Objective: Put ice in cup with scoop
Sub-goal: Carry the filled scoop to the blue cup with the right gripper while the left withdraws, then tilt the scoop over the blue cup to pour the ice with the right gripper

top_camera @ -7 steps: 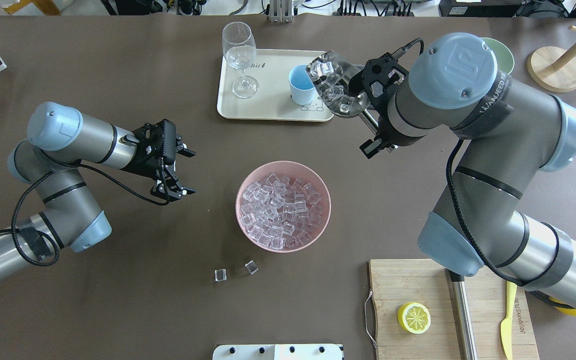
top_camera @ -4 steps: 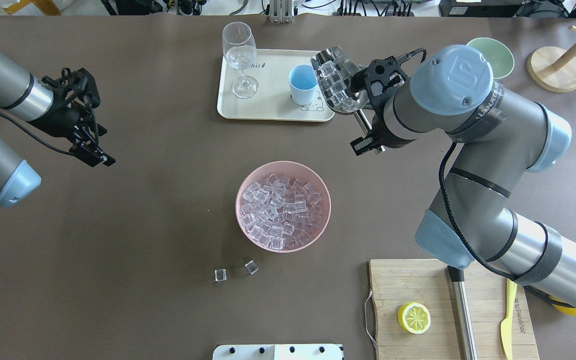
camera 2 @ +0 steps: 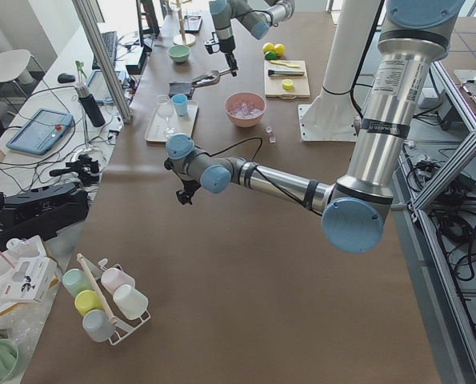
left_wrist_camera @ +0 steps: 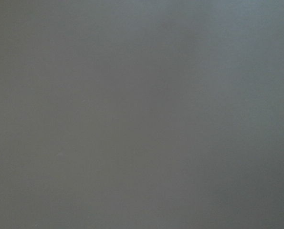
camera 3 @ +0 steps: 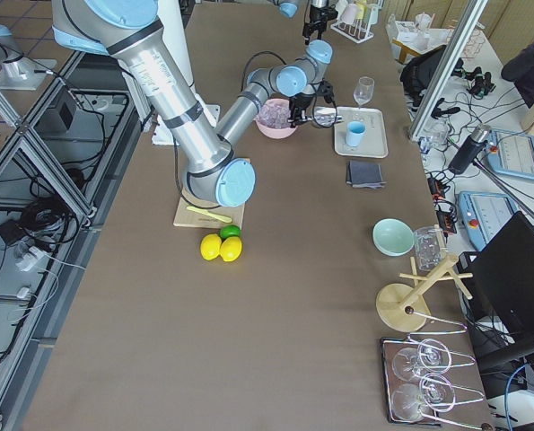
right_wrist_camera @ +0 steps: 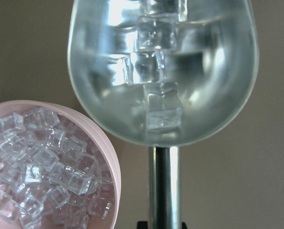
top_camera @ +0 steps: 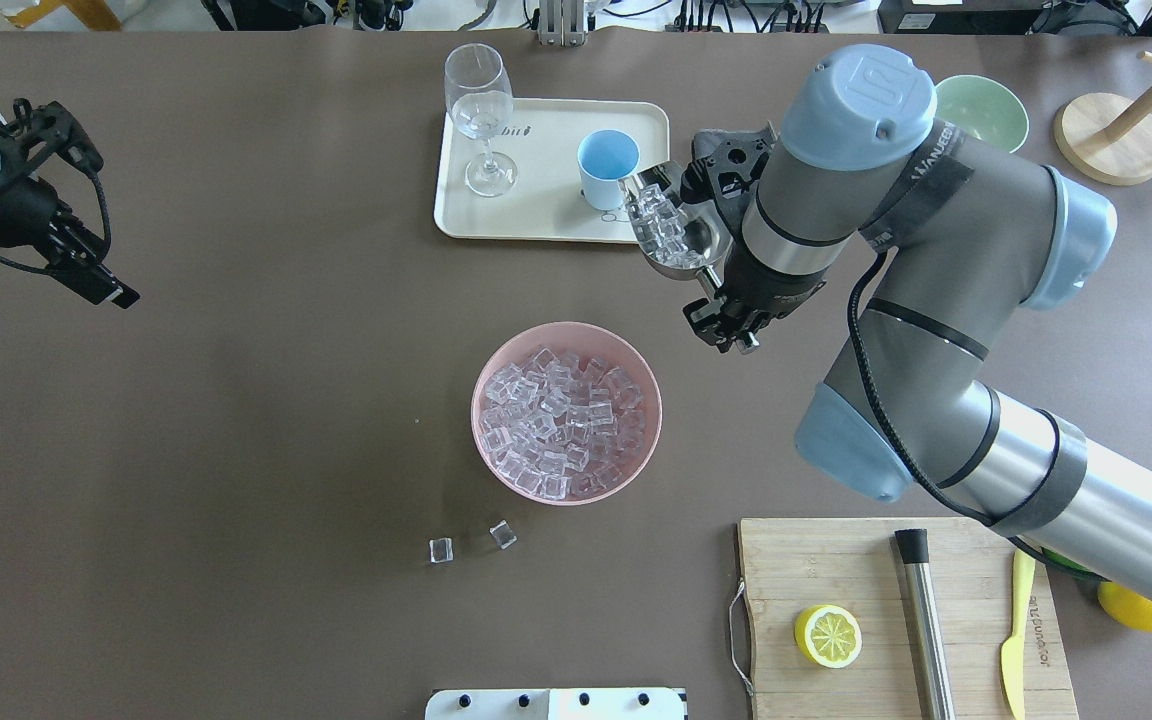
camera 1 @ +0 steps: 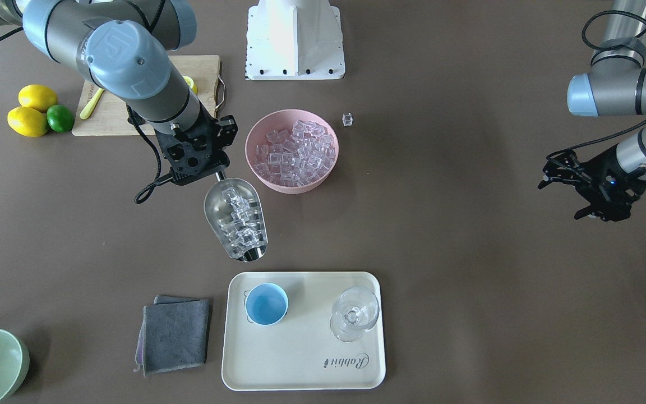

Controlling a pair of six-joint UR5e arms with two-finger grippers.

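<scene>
My right gripper [camera 1: 211, 168] is shut on the rod handle of the steel scoop [camera 1: 236, 224]. The scoop [top_camera: 666, 225] holds several ice cubes [right_wrist_camera: 153, 71] and hangs above the table between the pink bowl [camera 1: 255, 174] and the tray [camera 1: 300, 365]. Its open end points at the light-blue cup [camera 1: 266, 303]. The cup [top_camera: 608, 160] stands upright on the tray and looks empty. The pink bowl's rim [top_camera: 484, 440] surrounds more ice [top_camera: 566, 420]. My left gripper [camera 1: 561, 199] is open and empty, far off at the table's left side.
A wine glass [top_camera: 479, 110] stands on the tray [top_camera: 536, 215] left of the cup. Two loose cubes [top_camera: 441, 550] lie in front of the bowl. A grey cloth [camera 1: 174, 334], a green bowl [top_camera: 981, 110] and a cutting board [top_camera: 866, 570] with a lemon half sit on the right.
My right arm has drawn the loaded scoop back from beside the cup toward the tray's near right corner. My left arm has swung far out to the left.
</scene>
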